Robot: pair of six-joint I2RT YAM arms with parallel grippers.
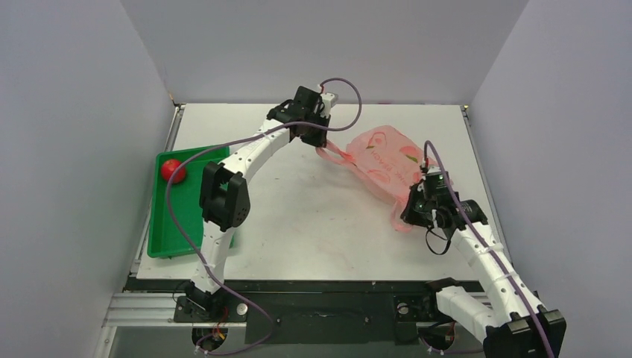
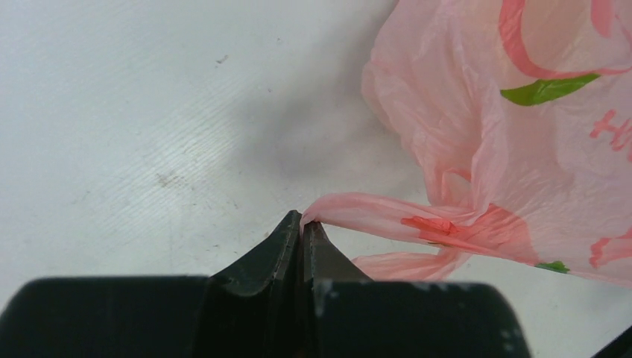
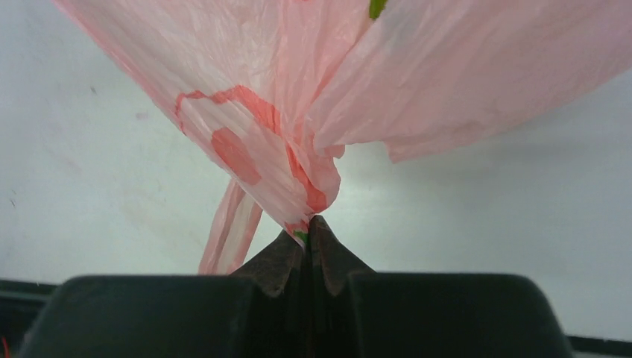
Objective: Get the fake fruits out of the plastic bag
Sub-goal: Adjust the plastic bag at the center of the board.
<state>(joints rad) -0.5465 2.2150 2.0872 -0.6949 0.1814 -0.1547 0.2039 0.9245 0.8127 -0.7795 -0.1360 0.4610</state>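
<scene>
Left gripper (image 2: 302,224): we're pinching the bag (image 1: 381,158) by a handle.
Right gripper (image 3: 307,227): clamped on bag, near right edge.
Risk: we overpull, film tears.

Left arm (image 1: 246,153): rises from its base at the near left, bends at a raised elbow, then stretches far forward and to the right, ending near the far middle.
Left wrist: turned down and to the right at the end of the reach.
Left tool (image 2: 302,224): jaws pressed flat together, with a thin strip of the plastic bag (image 1: 384,160) pinched at the very tips.
Right arm (image 1: 484,253): climbs from its base at the near right and leans forward and to the left, reaching less far than the left arm.
Right wrist: tipped toward the left.
Right tool (image 3: 307,230): jaws closed tight, with a gathered twist of the plastic bag caught between the tips.
</scene>
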